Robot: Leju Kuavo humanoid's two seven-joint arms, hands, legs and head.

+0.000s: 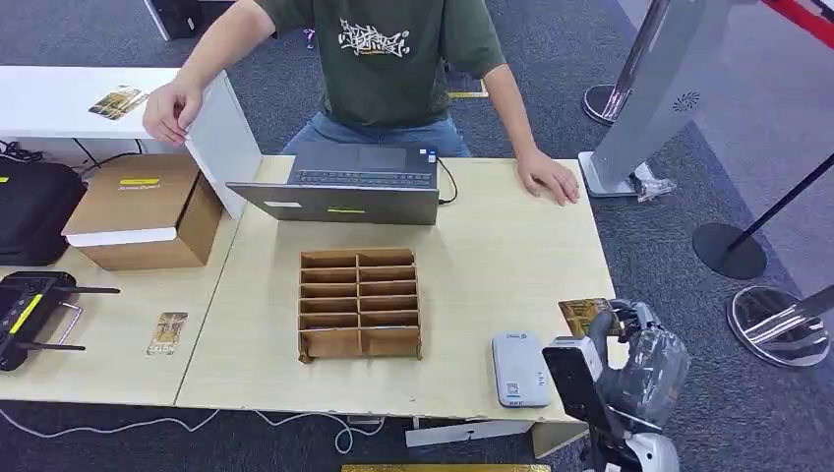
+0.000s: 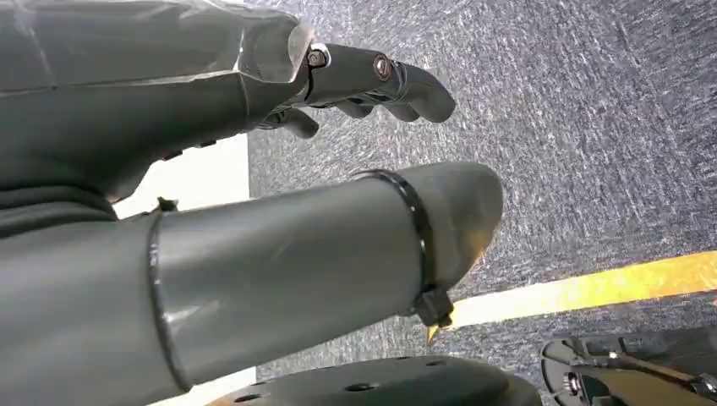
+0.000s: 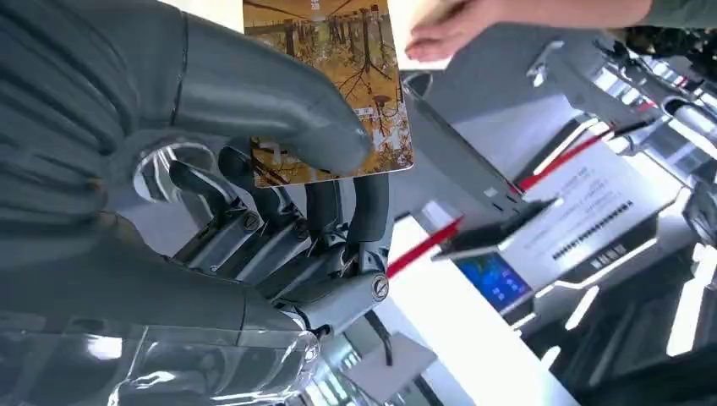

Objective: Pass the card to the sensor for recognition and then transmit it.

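My right hand (image 1: 629, 339) hovers at the table's front right corner and holds a golden picture card (image 1: 587, 315). In the right wrist view the thumb (image 3: 279, 110) presses that card (image 3: 355, 76) against the darker fingers below it. A white-grey card sensor (image 1: 520, 368) lies flat on the table, just left of the held card. My left hand (image 2: 363, 76) hangs over grey carpet with its fingers open and nothing in it.
A cardboard slot organiser (image 1: 359, 302) sits mid-table, a laptop (image 1: 354, 185) behind it. A person sits across, one hand (image 1: 549, 178) on the table. Another card (image 1: 168, 332) lies at the left, near a cardboard box (image 1: 148, 210) and a black controller (image 1: 28, 313).
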